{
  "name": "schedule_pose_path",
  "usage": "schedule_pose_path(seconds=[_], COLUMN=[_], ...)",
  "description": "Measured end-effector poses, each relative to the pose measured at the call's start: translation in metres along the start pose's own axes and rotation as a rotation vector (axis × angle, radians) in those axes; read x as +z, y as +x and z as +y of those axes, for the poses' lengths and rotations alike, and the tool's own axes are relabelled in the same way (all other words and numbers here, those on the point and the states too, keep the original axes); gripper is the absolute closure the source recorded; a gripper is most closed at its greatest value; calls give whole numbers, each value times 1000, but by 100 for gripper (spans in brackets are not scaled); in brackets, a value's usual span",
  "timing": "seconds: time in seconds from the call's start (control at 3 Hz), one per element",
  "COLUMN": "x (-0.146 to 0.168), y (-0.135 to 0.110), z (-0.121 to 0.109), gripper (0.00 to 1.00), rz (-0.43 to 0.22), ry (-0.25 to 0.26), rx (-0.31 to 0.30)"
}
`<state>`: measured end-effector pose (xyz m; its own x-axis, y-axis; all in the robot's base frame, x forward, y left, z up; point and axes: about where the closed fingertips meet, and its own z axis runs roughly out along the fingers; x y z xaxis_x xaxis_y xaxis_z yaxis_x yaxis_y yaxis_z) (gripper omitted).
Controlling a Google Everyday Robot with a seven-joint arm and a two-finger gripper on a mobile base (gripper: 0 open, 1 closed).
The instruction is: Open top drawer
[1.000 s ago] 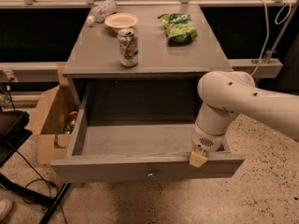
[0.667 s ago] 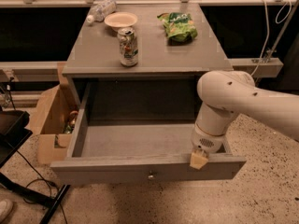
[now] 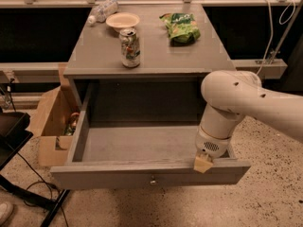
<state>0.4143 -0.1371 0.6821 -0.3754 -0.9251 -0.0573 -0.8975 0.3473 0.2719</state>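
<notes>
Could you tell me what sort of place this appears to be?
Probably an office or lab break area: speckled floor, a grey cabinet carrying a can, bowl and chip bag, and a cardboard box beside it. The gripper sits at the front edge of the open top drawer.

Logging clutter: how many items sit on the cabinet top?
4: bottle back left, bowl beside it, can in front, green bag back right. The gripper at front rim of top drawer.

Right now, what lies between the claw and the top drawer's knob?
Only bare grey front of the top drawer, in the camera view. The claw sits at its upper rim, right of the knob.
</notes>
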Motion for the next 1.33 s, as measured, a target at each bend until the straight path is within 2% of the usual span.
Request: schedule_pose_path(seconds=[1.0,1.33], x=[0,-1], y=[0,0], z=[0,0], gripper=[7,0], rz=[0,1], ry=[0,0], rx=[0,0])
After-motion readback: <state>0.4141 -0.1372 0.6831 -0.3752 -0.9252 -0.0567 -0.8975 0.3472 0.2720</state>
